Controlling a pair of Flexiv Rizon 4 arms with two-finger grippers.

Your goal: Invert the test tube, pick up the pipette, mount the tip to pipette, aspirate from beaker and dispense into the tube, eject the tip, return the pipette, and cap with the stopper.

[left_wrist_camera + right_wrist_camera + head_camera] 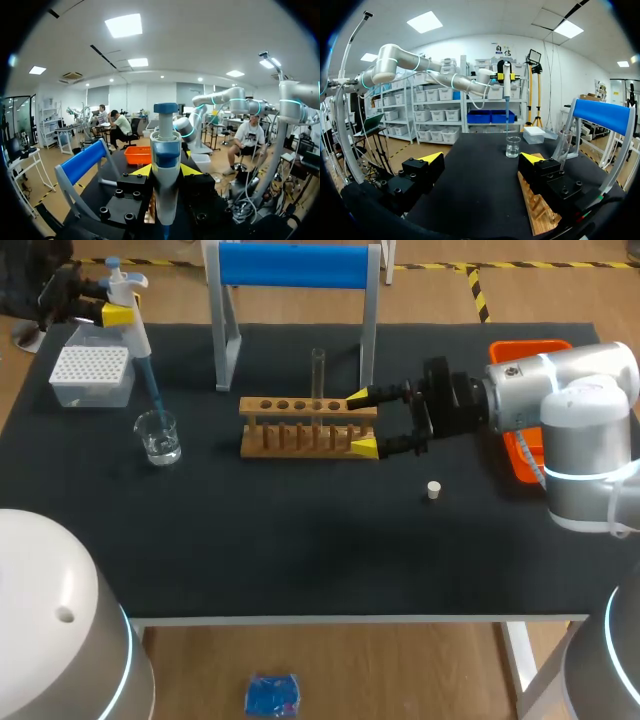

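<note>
My left gripper (pixel 118 312) at the back left is shut on the white and blue pipette (pixel 132 325). Its blue tip points down into the glass beaker (pixel 158 436). In the left wrist view the pipette (pixel 165 165) stands upright, and the left gripper (pixel 166 171) grips it from both sides. A clear test tube (pixel 318 375) stands upright in the wooden rack (pixel 300 426). My right gripper (pixel 364 423) is open at the rack's right end, touching nothing. Ahead of the right gripper (pixel 483 159) are the beaker (pixel 513 146) and pipette (pixel 506 80). A small white stopper (pixel 433 490) lies on the mat.
A white tip box (pixel 92 375) sits at the back left beside the beaker. A blue-topped stand (pixel 295 265) rises behind the rack. An orange tray (pixel 522 445) lies under my right arm at the right edge.
</note>
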